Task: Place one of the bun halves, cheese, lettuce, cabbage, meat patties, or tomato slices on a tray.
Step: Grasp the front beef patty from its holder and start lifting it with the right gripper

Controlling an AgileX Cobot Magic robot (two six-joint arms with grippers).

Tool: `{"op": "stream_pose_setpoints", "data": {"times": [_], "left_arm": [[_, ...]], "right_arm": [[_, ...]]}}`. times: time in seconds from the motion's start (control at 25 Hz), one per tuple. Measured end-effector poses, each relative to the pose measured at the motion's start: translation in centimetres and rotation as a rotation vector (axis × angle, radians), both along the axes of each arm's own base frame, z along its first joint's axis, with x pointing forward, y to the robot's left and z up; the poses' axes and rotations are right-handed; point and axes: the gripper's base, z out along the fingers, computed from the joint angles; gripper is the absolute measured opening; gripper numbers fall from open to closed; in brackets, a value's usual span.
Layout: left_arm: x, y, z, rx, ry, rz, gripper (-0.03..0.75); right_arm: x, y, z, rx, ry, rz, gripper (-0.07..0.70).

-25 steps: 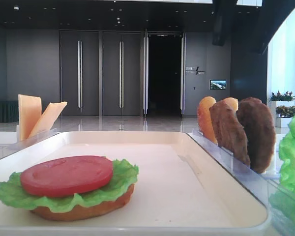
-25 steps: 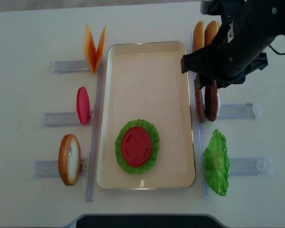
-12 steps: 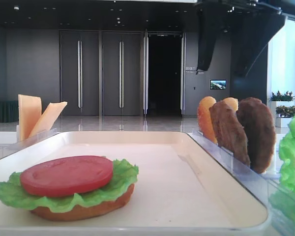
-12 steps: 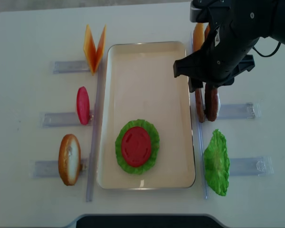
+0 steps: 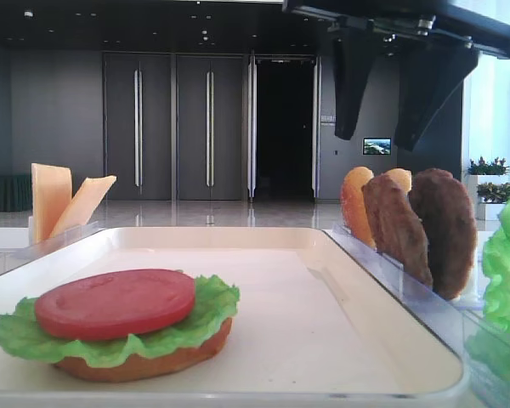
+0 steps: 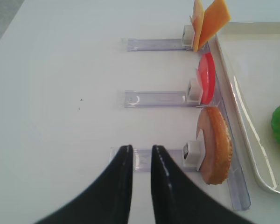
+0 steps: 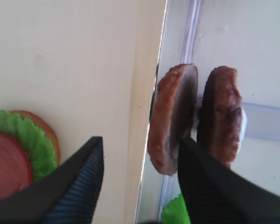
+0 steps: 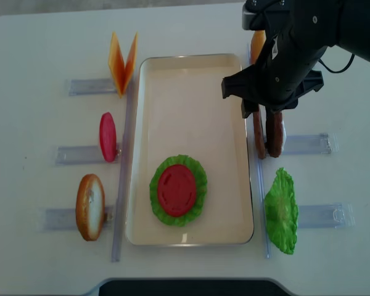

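Two brown meat patties [image 7: 170, 121] [image 7: 224, 116] stand on edge in a clear rack beside the cream tray [image 8: 191, 57]. My right gripper [image 7: 141, 140] hangs open above them, one finger over the tray rim, the other tip between the patties, touching neither. On the tray lies a bun half [image 5: 144, 361] topped with lettuce [image 8: 200, 185] and a tomato slice [image 8: 176, 189]. My left gripper [image 6: 141, 151] is closed down to a slim gap, holding nothing, left of a racked bun half [image 6: 214, 144]. Cheese [image 8: 122, 61] stands at the far left. Cabbage is out of view.
Clear racks [image 8: 80, 154] line both sides of the tray. A spare tomato slice [image 8: 107, 136] and bun half [image 8: 90, 206] stand on the left, a lettuce leaf [image 8: 281, 211] on the right, and more bun halves [image 5: 355, 204] behind the patties.
My right arm has moved left and come down over the patties, so its open fingers now show at the top of the low view. The food has not moved.
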Motion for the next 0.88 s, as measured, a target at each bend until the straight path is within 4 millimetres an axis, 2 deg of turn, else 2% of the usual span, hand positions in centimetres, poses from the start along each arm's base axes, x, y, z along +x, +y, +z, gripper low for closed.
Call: {"op": "stream_pose_setpoints", "data": {"times": [0.6, 0.88], "left_arm": [[0.0, 0.0, 0.0, 0.0, 0.001, 0.0, 0.108], [0.0, 0.0, 0.0, 0.0, 0.001, 0.0, 0.108]], "right_arm": [[0.3, -0.4, -0.2, -0.013, -0.001, 0.019, 0.377], [0.8, -0.1, -2.0, -0.048, 0.045, 0.034, 0.377]]}}
